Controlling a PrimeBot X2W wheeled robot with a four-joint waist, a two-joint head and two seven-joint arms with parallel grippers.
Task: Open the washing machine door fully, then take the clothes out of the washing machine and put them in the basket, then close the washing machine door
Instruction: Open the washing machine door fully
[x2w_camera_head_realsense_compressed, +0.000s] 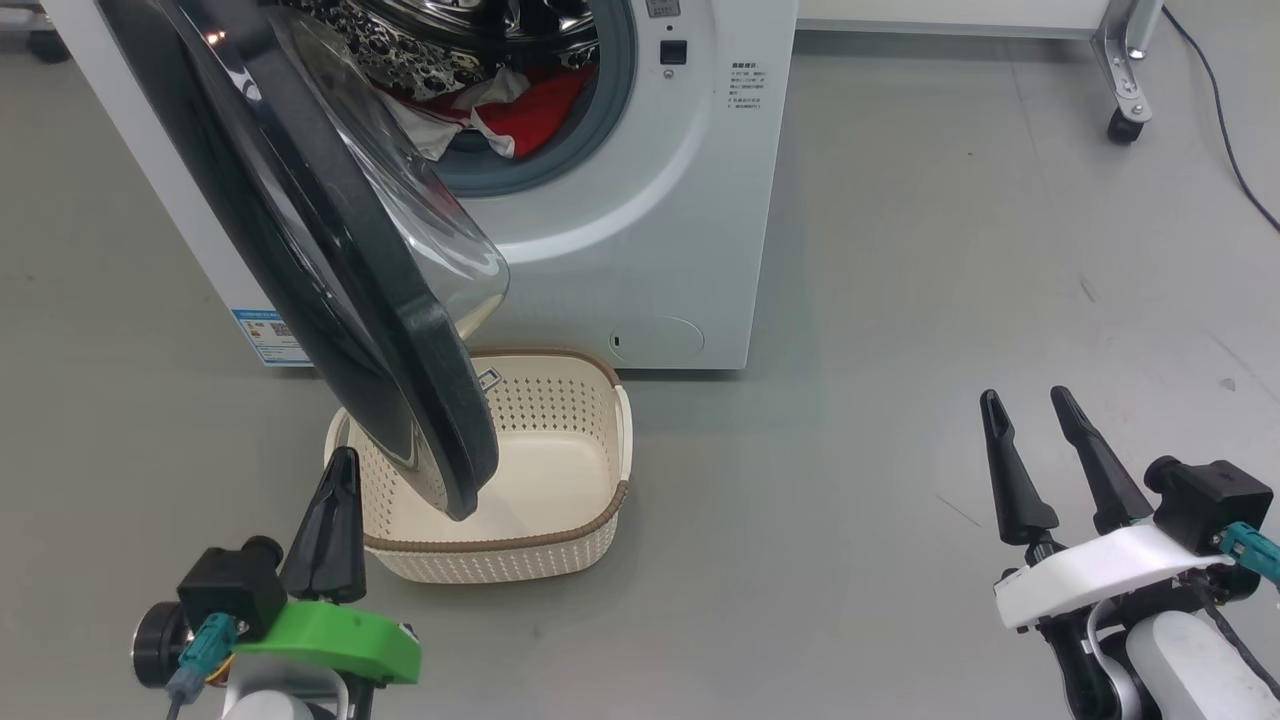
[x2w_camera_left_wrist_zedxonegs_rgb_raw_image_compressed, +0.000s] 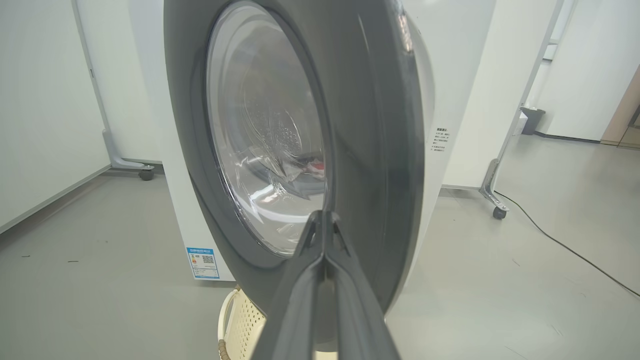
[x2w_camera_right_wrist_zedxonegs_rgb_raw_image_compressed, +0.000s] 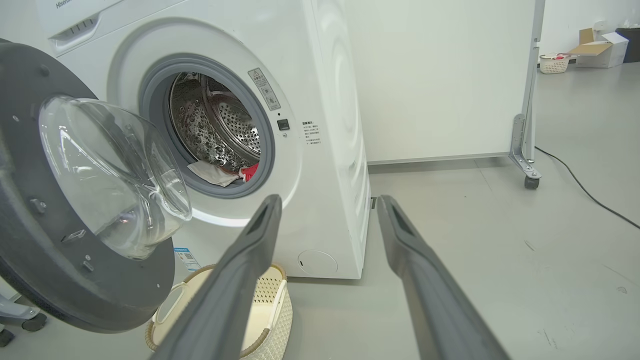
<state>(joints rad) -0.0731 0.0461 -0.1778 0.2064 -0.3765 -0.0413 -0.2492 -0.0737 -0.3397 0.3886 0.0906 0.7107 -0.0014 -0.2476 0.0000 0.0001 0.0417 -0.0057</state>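
Observation:
The washing machine (x2w_camera_head_realsense_compressed: 650, 250) stands at the top of the head view with its door (x2w_camera_head_realsense_compressed: 380, 300) swung partly out, the black rim hanging over the basket (x2w_camera_head_realsense_compressed: 500, 565). Red and white clothes (x2w_camera_head_realsense_compressed: 520, 110) lie in the steel drum, the clothes (x2w_camera_right_wrist_zedxonegs_rgb_raw_image_compressed: 225, 174) also showing in the right wrist view. My left gripper (x2w_camera_head_realsense_compressed: 342, 455) is shut on nothing, low at the left beside the basket and just short of the door's lower edge. In the left wrist view my left gripper (x2w_camera_left_wrist_zedxonegs_rgb_raw_image_compressed: 324, 214) points at the door's outer face (x2w_camera_left_wrist_zedxonegs_rgb_raw_image_compressed: 370, 150). My right gripper (x2w_camera_head_realsense_compressed: 1025, 397) stands open over bare floor at the right.
A wheeled frame's caster (x2w_camera_head_realsense_compressed: 1125, 125) and a black cable (x2w_camera_head_realsense_compressed: 1230, 130) lie at the far right. The basket (x2w_camera_right_wrist_zedxonegs_rgb_raw_image_compressed: 272, 300) sits on the floor right under the door (x2w_camera_right_wrist_zedxonegs_rgb_raw_image_compressed: 60, 270). Grey floor spreads to the right of the machine.

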